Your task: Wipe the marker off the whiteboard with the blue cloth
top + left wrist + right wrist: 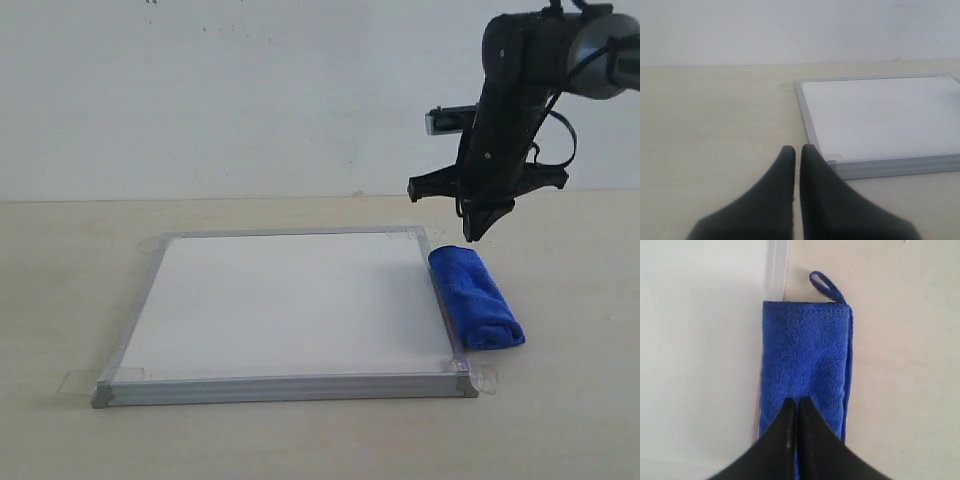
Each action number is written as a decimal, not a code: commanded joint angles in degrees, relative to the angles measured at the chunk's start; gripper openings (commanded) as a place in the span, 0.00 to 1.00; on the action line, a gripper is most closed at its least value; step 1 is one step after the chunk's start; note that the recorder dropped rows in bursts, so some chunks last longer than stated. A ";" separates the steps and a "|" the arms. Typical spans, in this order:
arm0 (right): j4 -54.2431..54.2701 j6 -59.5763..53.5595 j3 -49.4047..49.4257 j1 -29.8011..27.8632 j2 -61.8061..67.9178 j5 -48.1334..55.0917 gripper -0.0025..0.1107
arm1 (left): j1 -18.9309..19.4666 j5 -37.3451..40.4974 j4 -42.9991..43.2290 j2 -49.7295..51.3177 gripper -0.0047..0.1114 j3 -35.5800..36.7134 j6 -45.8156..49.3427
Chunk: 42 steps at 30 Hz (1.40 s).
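Your R gripper [478,236] hangs tip-down over the far end of the blue cloth [478,298]. Its fingers are pinched together w/ only a hairline slit between them, and there's nothing in the pinch. In the ext. view the tips sit just above the cloth's far end and look slightly apart from it. From the R wrist cam the closed tips lie over the cloth's mid-width, so you're lined up along its length.

The cloth is a folded bundle lying flat on the table [300,440]. Its long side runs along the right edge of the whiteboard [280,300], touching or just beside the silver frame; can't tell which. It reaches from near the board's far-right corner to just short of the near-right corner. A small hang loop [826,286] sticks out onto the table at the cloth end away from the tips.

The board lies flat and its face reads plain white in all 3 views. Clear tape tabs [78,382] show at its near corners.

Your L gripper [797,148] is clenched too, empty, fingers almost touching. It's over bare table, just beside one corner of the board.
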 commanded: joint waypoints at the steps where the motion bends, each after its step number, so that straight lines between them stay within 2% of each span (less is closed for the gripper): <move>1: -0.61 -1.14 5.59 0.19 -5.44 0.36 0.02 | 0.13 0.04 -0.12 -0.13 0.07 0.22 -0.50; 6: -0.56 -1.30 22.23 0.19 -16.09 0.36 0.02 | 0.13 0.04 -0.12 -0.13 0.07 0.22 -0.50; 13: 5.84 0.24 53.40 0.19 -40.54 -19.86 0.02 | 0.13 0.04 -0.12 -0.13 0.07 0.22 -0.50; 19: 5.24 -0.50 69.16 0.19 -61.03 -24.73 0.02 | 0.13 0.04 -0.12 -0.13 0.07 0.22 -0.50; 23: 5.24 -0.50 72.80 0.19 -70.61 -23.06 0.02 | 0.13 0.04 -0.12 -0.13 0.07 0.22 -0.50; 31: 5.39 -0.40 72.73 0.19 -84.05 -22.00 0.02 | 0.13 0.04 -0.12 -0.13 0.07 0.22 -0.50; 42: 5.39 -0.40 72.73 0.19 -87.28 -22.00 0.02 | 0.13 0.04 -0.12 -0.13 0.07 0.22 -0.50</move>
